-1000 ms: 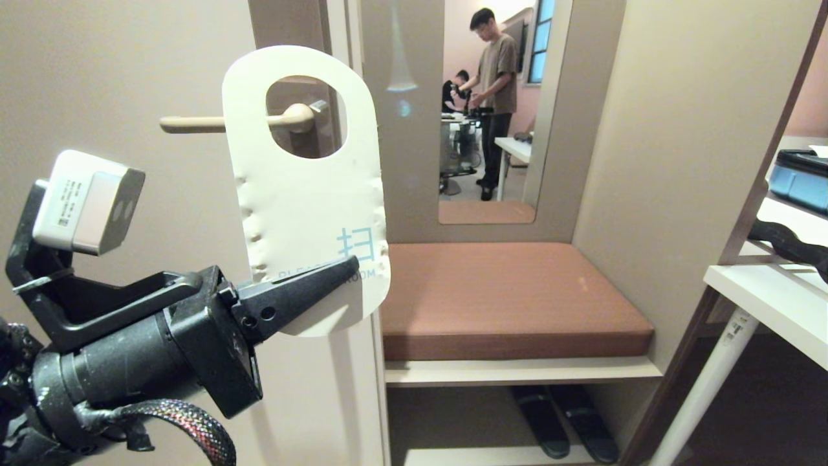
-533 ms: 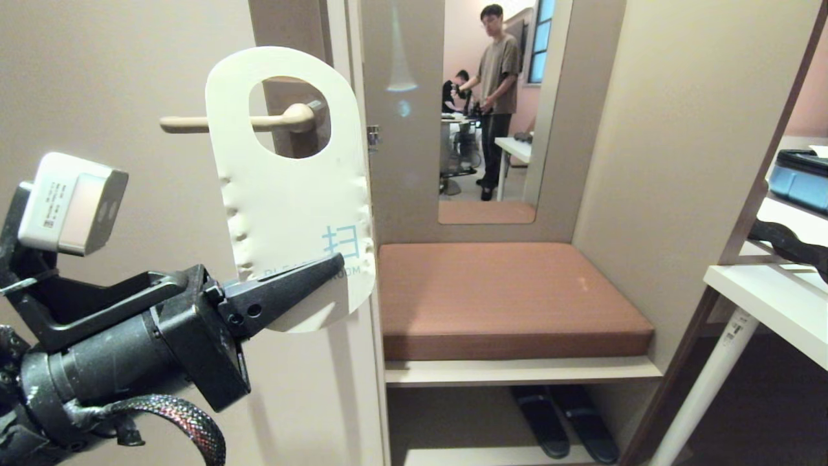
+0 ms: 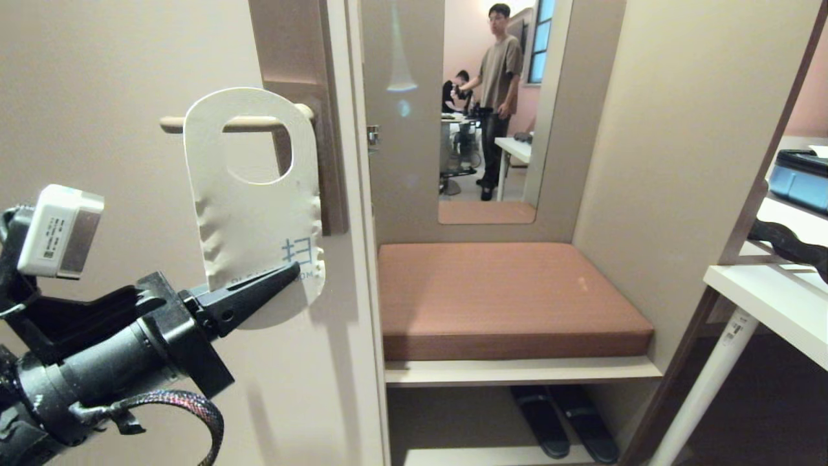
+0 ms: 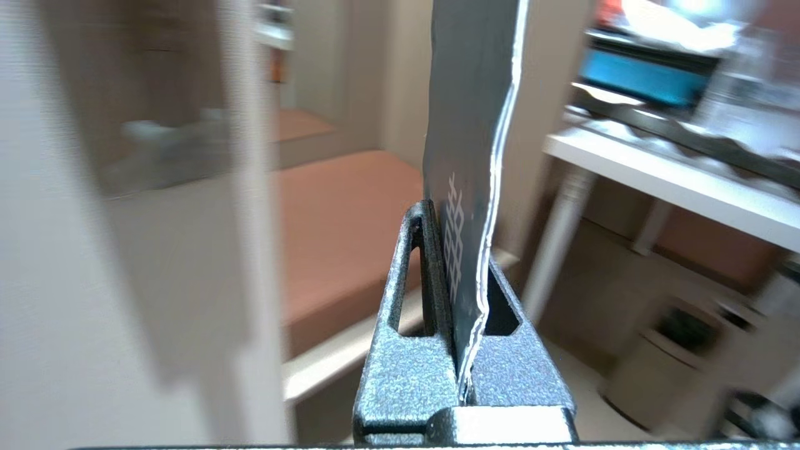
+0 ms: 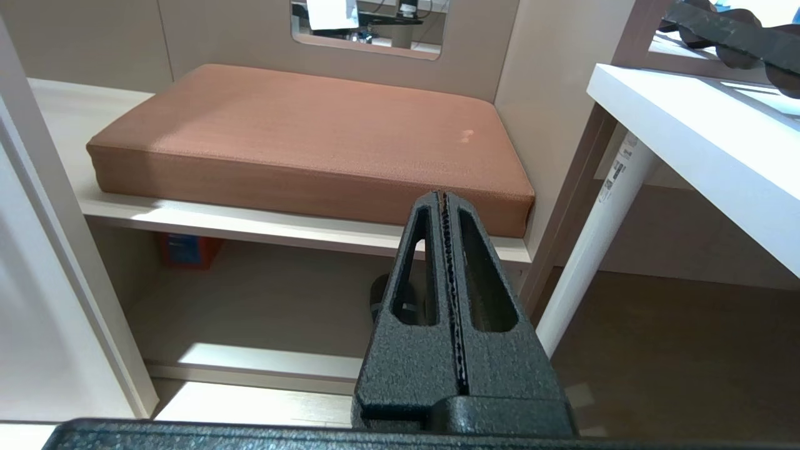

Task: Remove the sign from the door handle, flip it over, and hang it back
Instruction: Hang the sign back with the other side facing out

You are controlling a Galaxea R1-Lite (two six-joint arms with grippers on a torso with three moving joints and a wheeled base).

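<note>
The sign (image 3: 255, 223) shows its white face with blue print in the head view. Its hole lies over the cream door handle (image 3: 249, 123), whose lever shows through it. Whether the lever runs through the hole I cannot tell. My left gripper (image 3: 291, 272) comes in from the lower left and is shut on the sign's bottom end. In the left wrist view the sign (image 4: 469, 125) stands edge-on between the left gripper (image 4: 465, 250) fingers, dark face showing. My right gripper (image 5: 444, 197) is shut on nothing, low in front of the bench.
The handle sits on a brown plate (image 3: 326, 181) at the door's edge. To the right are a bench with a brown cushion (image 3: 511, 298), dark slippers (image 3: 563, 421) beneath it, a white table (image 3: 770, 298), and a mirror showing a person (image 3: 501, 71).
My left gripper has carried the sign left and down toward the door. The hole, which was up and right around the handle's elbow, now lies over the lever.
</note>
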